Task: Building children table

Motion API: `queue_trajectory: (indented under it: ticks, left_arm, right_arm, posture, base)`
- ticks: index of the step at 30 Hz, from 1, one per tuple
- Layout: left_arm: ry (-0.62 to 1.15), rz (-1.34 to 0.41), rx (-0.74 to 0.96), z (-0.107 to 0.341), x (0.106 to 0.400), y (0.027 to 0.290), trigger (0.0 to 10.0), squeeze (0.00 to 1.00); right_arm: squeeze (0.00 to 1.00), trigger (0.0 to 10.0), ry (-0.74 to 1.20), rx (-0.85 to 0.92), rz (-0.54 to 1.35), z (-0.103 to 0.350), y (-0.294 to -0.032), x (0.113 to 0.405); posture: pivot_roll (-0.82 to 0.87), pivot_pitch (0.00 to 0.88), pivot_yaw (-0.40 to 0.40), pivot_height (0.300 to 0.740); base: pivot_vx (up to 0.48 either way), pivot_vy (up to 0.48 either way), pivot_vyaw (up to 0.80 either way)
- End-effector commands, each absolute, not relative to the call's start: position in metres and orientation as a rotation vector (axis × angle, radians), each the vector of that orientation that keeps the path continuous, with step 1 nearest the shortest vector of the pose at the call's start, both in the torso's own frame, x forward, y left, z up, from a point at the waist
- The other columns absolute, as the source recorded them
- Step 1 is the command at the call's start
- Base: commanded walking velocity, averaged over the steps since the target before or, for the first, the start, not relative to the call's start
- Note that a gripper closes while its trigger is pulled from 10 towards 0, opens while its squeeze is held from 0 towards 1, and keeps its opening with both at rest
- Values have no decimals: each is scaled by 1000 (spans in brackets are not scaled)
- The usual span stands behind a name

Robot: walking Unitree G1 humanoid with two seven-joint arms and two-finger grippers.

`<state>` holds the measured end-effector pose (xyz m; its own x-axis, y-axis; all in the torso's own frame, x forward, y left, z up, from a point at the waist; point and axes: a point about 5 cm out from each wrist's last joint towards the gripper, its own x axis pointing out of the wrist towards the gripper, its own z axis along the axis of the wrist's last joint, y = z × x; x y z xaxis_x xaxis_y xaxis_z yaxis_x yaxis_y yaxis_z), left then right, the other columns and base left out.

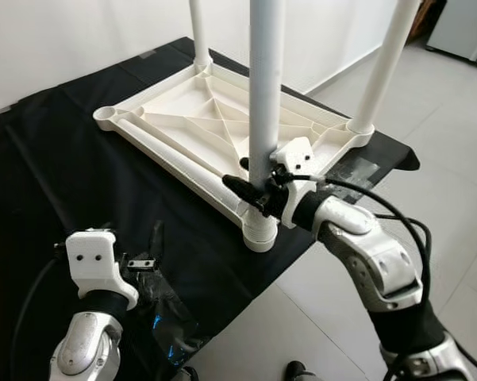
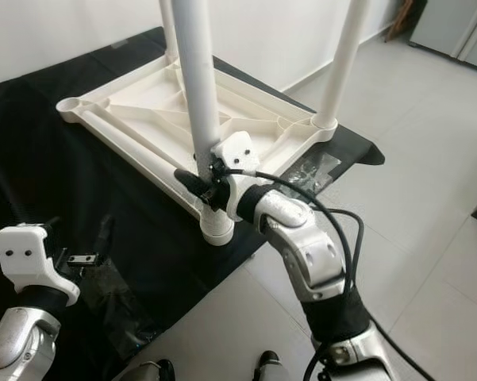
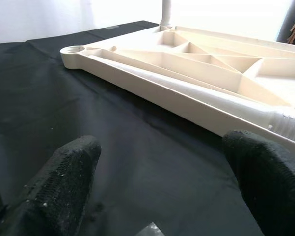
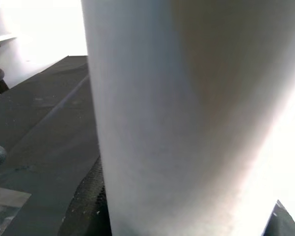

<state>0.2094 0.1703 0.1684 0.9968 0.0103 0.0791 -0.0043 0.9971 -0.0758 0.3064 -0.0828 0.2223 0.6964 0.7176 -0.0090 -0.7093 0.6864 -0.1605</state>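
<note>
Right gripper (image 1: 258, 189): fingers clamped round near leg (image 1: 266, 95), frame centre, just above corner socket.
Left gripper (image 3: 157, 191): lower left, fingers spread, holding nothing.
Tabletop (image 1: 214, 119): upside down on black cloth (image 1: 55, 175), upper centre.
Writing: none legible.
Left wrist view: empty far socket (image 3: 73, 49).

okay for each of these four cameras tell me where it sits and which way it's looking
Left eye: on the head, looking down at the upturned tabletop; both arms show.
Right eye: the same scene, shifted.
Left wrist: looks along the open left claw at the tabletop's edge.
Right wrist: pressed against the near leg held by the right claw.
Shared: the black cloth.
</note>
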Motion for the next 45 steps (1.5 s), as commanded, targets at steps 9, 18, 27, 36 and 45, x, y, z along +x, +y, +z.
queue_trajectory:
  ticks: [9, 18, 27, 36, 45]
  left_arm:
    - [-54, 21, -72, 162, 212, 173, 10000, 0]
    - [-51, 21, -77, 161, 212, 174, 10000, 0]
    - [-53, 22, -78, 160, 212, 176, 10000, 0]
    - [-142, 13, -40, 184, 221, 194, 10000, 0]
    - [-367, -295, -11, 264, 227, 208, 10000, 0]
  right_arm:
    - [0, 10000, 57, -240, 907, 192, -64, 297]
    - [0, 10000, 30, -336, 1068, 194, -61, 287]
    - [0, 10000, 131, -245, 990, 183, -73, 295]
    - [0, 10000, 172, -244, 913, 173, -76, 297]
    - [0, 10000, 177, -270, 928, 174, -75, 299]
  posture:
    - [24, 220, 43, 740]
    - [23, 227, 42, 740]
    - [22, 230, 42, 740]
    - [23, 227, 40, 740]
    - [24, 224, 37, 740]
  base:
    - [0, 0, 0]
    - [0, 0, 0]
    - [0, 0, 0]
    - [0, 0, 0]
    - [0, 0, 0]
